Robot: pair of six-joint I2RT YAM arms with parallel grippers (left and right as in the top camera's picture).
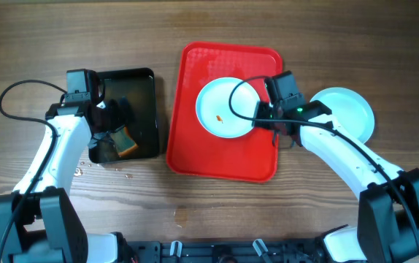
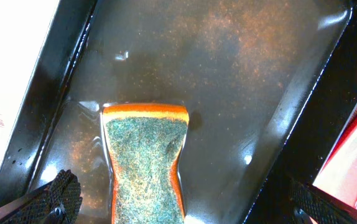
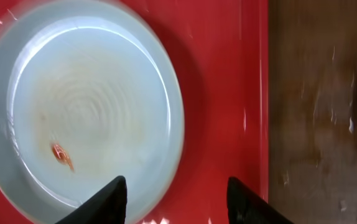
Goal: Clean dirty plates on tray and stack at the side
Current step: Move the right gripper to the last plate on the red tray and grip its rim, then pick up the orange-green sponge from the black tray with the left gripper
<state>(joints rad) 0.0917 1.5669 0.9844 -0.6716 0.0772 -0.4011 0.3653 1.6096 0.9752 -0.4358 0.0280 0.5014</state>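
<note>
Left gripper (image 2: 190, 200): wide open and empty over the black tray (image 2: 278, 93) at frame left. The sponge (image 2: 144, 162) lies in that tray between its fingers (image 2: 60, 196).

Right gripper (image 3: 178, 199): open, holding nothing, astride the right rim of the stained plate (image 3: 85, 93) on the red tray (image 3: 228, 74), centre frame. Contact with the rim cannot be confirmed.

A second plate (image 1: 352, 109) sits on the table (image 1: 217, 212), right.

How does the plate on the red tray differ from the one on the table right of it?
The tray plate sits in the red tray and carries a small orange stain. The side plate lies on the wooden table, outside the tray, with no stain showing. Both are round, pale blue and alike in size.
</note>
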